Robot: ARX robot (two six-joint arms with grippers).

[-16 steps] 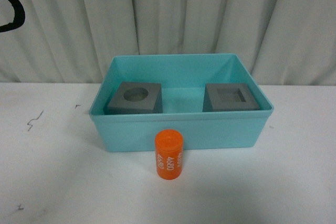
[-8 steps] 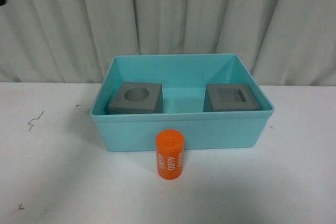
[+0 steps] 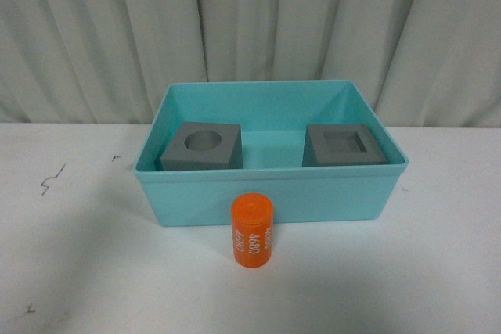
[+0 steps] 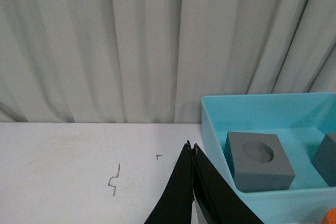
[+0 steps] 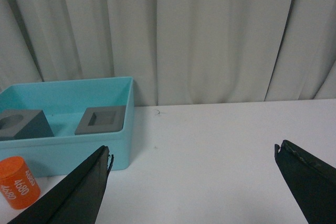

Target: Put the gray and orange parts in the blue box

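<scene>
Right gripper (image 5: 192, 150) is gaping wide, empty; left gripper (image 4: 191, 145) is pinching closed on nothing. Orange 4680 cylinder (image 3: 252, 232) is standing on the tabletop (image 3: 94, 256) just beside the near wall of the blue box (image 3: 313, 193), with the round-hole gray cube (image 3: 202, 146) and square-recess gray cube (image 3: 344, 146) sitting inside. Straddling its sides low, then clearing the rim, seems wisest.

The left gripper (image 4: 191, 147) is matte black — two long, flat fingers (image 4: 176, 195) that taper to thin points, a pale sliver showing low between them; the right gripper (image 5: 192, 153) is the same dull black, its fingers (image 5: 79, 192) broad, plain-faced wedges (each tip's inner edge looks slightly notched) — the edges catch a faint grey sheen.
</scene>
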